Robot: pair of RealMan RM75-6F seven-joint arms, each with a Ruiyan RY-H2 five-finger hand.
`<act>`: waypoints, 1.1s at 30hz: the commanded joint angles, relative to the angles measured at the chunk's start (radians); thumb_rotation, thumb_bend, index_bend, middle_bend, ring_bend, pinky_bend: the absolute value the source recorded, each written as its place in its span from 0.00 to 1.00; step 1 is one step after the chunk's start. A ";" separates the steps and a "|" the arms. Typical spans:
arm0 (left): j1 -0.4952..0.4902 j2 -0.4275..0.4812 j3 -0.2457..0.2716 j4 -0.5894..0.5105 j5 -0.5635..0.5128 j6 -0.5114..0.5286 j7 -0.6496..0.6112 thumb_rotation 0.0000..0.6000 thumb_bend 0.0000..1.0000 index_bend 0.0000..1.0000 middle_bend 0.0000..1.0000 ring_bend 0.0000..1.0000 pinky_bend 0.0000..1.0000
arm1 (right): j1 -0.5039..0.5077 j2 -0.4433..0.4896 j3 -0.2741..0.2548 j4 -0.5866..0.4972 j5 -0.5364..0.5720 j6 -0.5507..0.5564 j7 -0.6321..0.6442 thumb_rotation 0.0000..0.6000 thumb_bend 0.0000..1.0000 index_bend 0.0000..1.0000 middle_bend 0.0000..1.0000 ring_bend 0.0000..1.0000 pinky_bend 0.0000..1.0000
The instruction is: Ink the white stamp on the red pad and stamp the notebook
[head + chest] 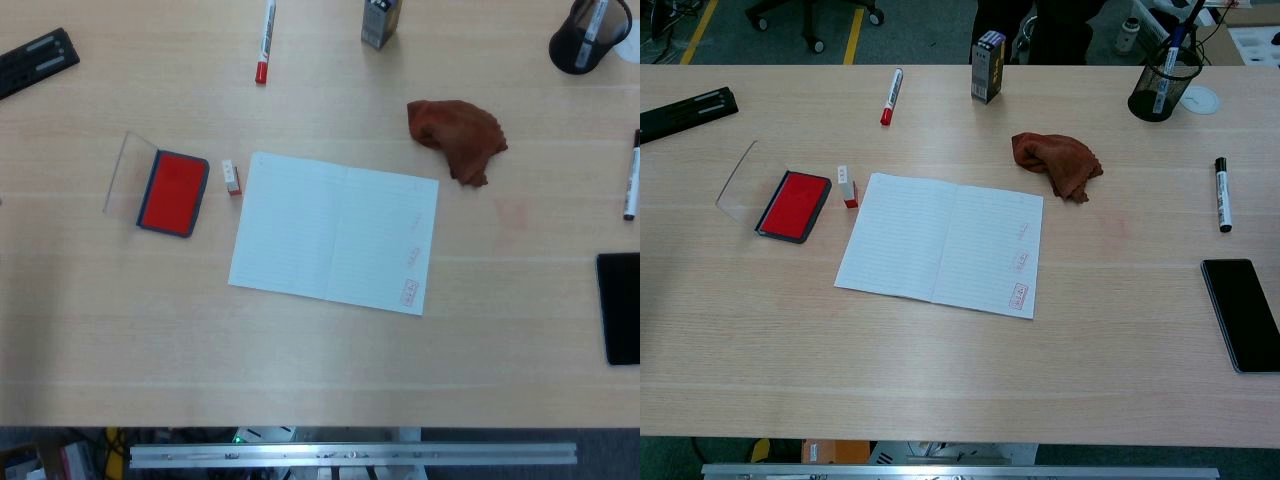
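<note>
The small white stamp [232, 177] [846, 186] stands on the table between the red ink pad and the notebook. The red pad [173, 193] [793, 206] lies uncovered in its dark tray, with its clear lid [130, 173] [738, 178] folded back to the left. The open notebook [335, 232] [940, 242] lies flat in the middle, and its right page carries red stamp marks [409, 292] [1020, 296] near the lower right corner. Neither hand shows in the head view or the chest view.
A crumpled brown-red cloth [457, 137] [1058, 162] lies beyond the notebook's right side. A red-capped marker [265, 42] [889, 96], a small box [987, 53] and a mesh pen cup [1162, 83] stand at the back. A black marker [1222, 193] and a phone [1243, 314] lie right.
</note>
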 commanded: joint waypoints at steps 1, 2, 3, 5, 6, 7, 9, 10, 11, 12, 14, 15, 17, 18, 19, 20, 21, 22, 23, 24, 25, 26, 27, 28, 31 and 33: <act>0.000 0.001 -0.001 -0.001 -0.003 0.000 0.002 1.00 0.36 0.30 0.32 0.32 0.37 | -0.001 -0.001 -0.001 0.001 0.001 0.001 0.002 1.00 0.19 0.39 0.47 0.39 0.52; 0.000 0.001 -0.002 -0.001 -0.006 -0.002 0.003 1.00 0.36 0.30 0.33 0.32 0.37 | -0.002 -0.002 -0.001 0.001 0.002 0.002 0.004 1.00 0.19 0.39 0.47 0.39 0.52; 0.000 0.001 -0.003 -0.001 -0.008 -0.002 0.002 1.00 0.36 0.30 0.33 0.32 0.37 | -0.003 -0.004 -0.002 0.002 0.002 0.002 0.006 1.00 0.19 0.39 0.47 0.39 0.52; 0.000 0.002 -0.003 -0.002 -0.008 -0.001 0.001 1.00 0.36 0.30 0.33 0.32 0.37 | -0.002 -0.006 -0.002 0.006 0.002 0.002 0.008 1.00 0.19 0.39 0.47 0.39 0.52; 0.001 0.002 -0.003 -0.002 -0.006 0.001 0.000 1.00 0.36 0.30 0.33 0.32 0.37 | -0.002 -0.006 -0.002 0.006 0.002 0.002 0.008 1.00 0.19 0.39 0.47 0.39 0.52; 0.001 0.003 -0.003 -0.003 -0.004 0.002 -0.001 1.00 0.36 0.30 0.33 0.32 0.37 | -0.002 -0.005 -0.001 0.006 0.002 0.002 0.008 1.00 0.19 0.39 0.47 0.39 0.52; 0.001 0.007 -0.002 -0.005 0.002 0.004 -0.004 1.00 0.36 0.30 0.33 0.32 0.37 | 0.000 -0.001 0.003 0.003 0.001 0.006 0.008 1.00 0.19 0.39 0.47 0.39 0.52; 0.001 0.009 -0.002 -0.006 0.004 0.005 -0.006 1.00 0.36 0.30 0.33 0.32 0.37 | 0.001 0.002 0.005 0.002 0.000 0.009 0.008 1.00 0.19 0.39 0.47 0.39 0.52; 0.000 0.011 -0.003 -0.007 0.007 0.006 -0.010 1.00 0.36 0.30 0.33 0.32 0.37 | 0.002 0.004 0.009 0.000 0.000 0.013 0.008 1.00 0.19 0.39 0.47 0.39 0.52; -0.002 0.013 -0.004 -0.009 0.010 0.006 -0.012 1.00 0.36 0.30 0.33 0.32 0.37 | 0.004 0.007 0.012 -0.001 0.001 0.015 0.008 1.00 0.19 0.39 0.47 0.39 0.52; -0.006 0.019 -0.006 -0.012 0.017 0.005 -0.017 1.00 0.36 0.30 0.33 0.32 0.37 | 0.006 0.014 0.019 -0.006 0.002 0.017 0.008 1.00 0.19 0.39 0.47 0.39 0.52; -0.009 0.022 -0.008 -0.014 0.020 0.004 -0.019 1.00 0.36 0.30 0.33 0.32 0.37 | 0.007 0.016 0.021 -0.009 0.003 0.018 0.007 1.00 0.19 0.39 0.47 0.39 0.52; -0.018 0.031 -0.010 -0.016 0.029 -0.003 -0.031 1.00 0.36 0.30 0.33 0.32 0.37 | 0.009 0.021 0.025 -0.013 0.004 0.019 0.004 1.00 0.19 0.39 0.47 0.39 0.52; -0.023 0.034 -0.011 -0.017 0.033 -0.008 -0.040 1.00 0.36 0.30 0.33 0.32 0.37 | 0.010 0.023 0.026 -0.015 0.005 0.020 0.004 1.00 0.19 0.39 0.47 0.39 0.52; -0.028 0.038 -0.012 -0.016 0.038 -0.013 -0.049 1.00 0.36 0.30 0.33 0.32 0.37 | 0.011 0.024 0.027 -0.016 0.005 0.020 0.004 1.00 0.19 0.39 0.47 0.39 0.52; -0.035 0.042 -0.012 -0.015 0.044 -0.022 -0.061 1.00 0.36 0.30 0.33 0.32 0.37 | 0.011 0.024 0.028 -0.017 0.006 0.020 0.004 1.00 0.19 0.39 0.47 0.39 0.52; -0.041 0.045 -0.012 -0.015 0.049 -0.028 -0.071 1.00 0.36 0.30 0.33 0.32 0.37 | 0.011 0.025 0.028 -0.017 0.006 0.020 0.004 1.00 0.19 0.39 0.47 0.39 0.52; -0.050 0.048 -0.013 -0.013 0.057 -0.037 -0.083 1.00 0.36 0.30 0.33 0.32 0.37 | 0.011 0.025 0.028 -0.017 0.007 0.020 0.004 1.00 0.19 0.39 0.47 0.39 0.52; -0.057 0.049 -0.015 -0.010 0.064 -0.043 -0.093 1.00 0.36 0.30 0.33 0.32 0.37 | 0.012 0.026 0.028 -0.017 0.006 0.020 0.004 1.00 0.19 0.39 0.47 0.39 0.52; -0.065 0.049 -0.016 -0.008 0.070 -0.049 -0.102 1.00 0.36 0.30 0.33 0.32 0.37 | 0.012 0.027 0.028 -0.017 0.006 0.020 0.004 1.00 0.19 0.39 0.47 0.39 0.52; -0.074 0.049 -0.018 -0.005 0.077 -0.056 -0.109 1.00 0.36 0.30 0.34 0.32 0.37 | 0.012 0.027 0.029 -0.018 0.005 0.022 0.004 1.00 0.19 0.39 0.47 0.39 0.52; -0.085 0.049 -0.020 -0.003 0.085 -0.066 -0.117 1.00 0.36 0.30 0.34 0.33 0.37 | 0.012 0.028 0.030 -0.018 0.003 0.025 0.005 1.00 0.19 0.39 0.47 0.39 0.52; -0.095 0.049 -0.021 -0.001 0.091 -0.074 -0.122 1.00 0.36 0.30 0.34 0.33 0.37 | 0.012 0.029 0.031 -0.018 0.003 0.028 0.007 1.00 0.19 0.39 0.47 0.39 0.52; -0.105 0.048 -0.023 0.000 0.098 -0.083 -0.127 1.00 0.36 0.30 0.35 0.33 0.37 | 0.011 0.030 0.031 -0.018 0.002 0.030 0.008 1.00 0.19 0.39 0.47 0.39 0.52; -0.150 0.042 -0.030 0.003 0.125 -0.123 -0.154 1.00 0.36 0.30 0.37 0.35 0.43 | 0.011 0.034 0.032 -0.018 0.002 0.033 0.011 1.00 0.19 0.39 0.47 0.39 0.52; -0.179 0.035 -0.036 0.010 0.139 -0.147 -0.166 1.00 0.36 0.30 0.42 0.41 0.50 | 0.011 0.036 0.031 -0.019 0.001 0.033 0.012 1.00 0.19 0.39 0.47 0.39 0.52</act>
